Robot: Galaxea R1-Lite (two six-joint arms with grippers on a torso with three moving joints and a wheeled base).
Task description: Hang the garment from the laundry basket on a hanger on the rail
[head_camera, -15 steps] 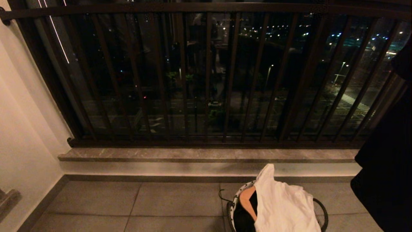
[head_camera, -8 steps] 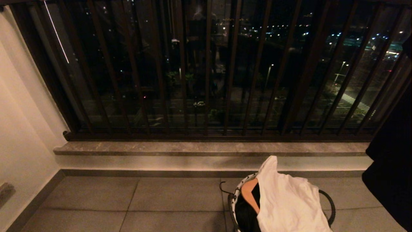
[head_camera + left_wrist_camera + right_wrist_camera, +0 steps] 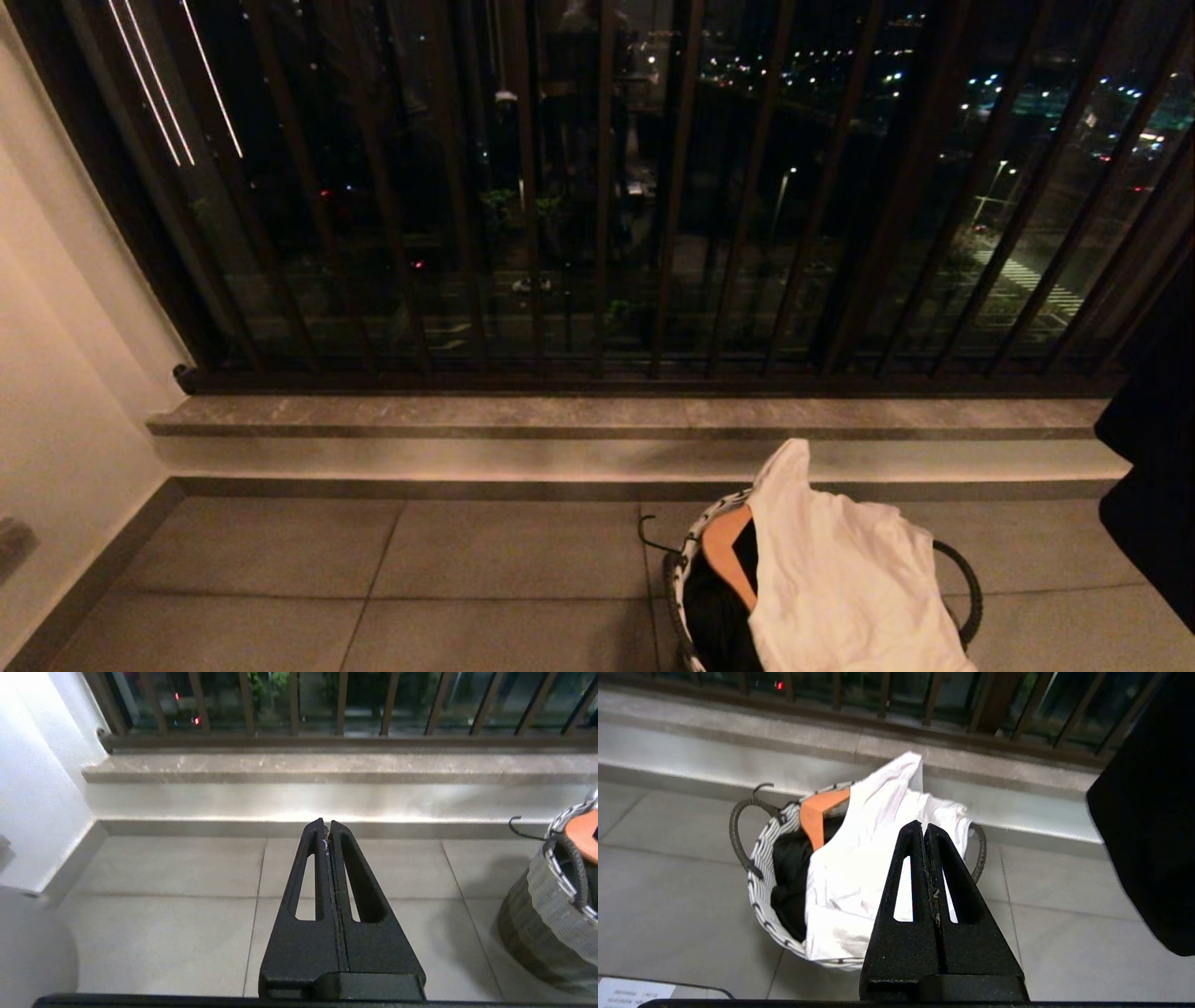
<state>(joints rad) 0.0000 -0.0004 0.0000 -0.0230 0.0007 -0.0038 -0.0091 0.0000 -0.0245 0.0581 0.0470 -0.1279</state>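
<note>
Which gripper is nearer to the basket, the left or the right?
Right. The right gripper points at the basket, which lies just beyond its tips. The left gripper faces bare floor, with the basket off to its right.

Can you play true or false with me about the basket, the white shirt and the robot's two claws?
1. A white garment is draped over the laundry basket. True.
2. The right gripper is pinching the white garment. False: it is shut with nothing in it, up in the air above the basket.
3. An orange wooden hanger pokes out of the basket. True.
4. The left gripper is wide open. False: its fingers are pressed together, over bare floor tiles.
5. The basket stands on the stone ledge under the window bars. False: it stands on the floor in front of the ledge.
</note>
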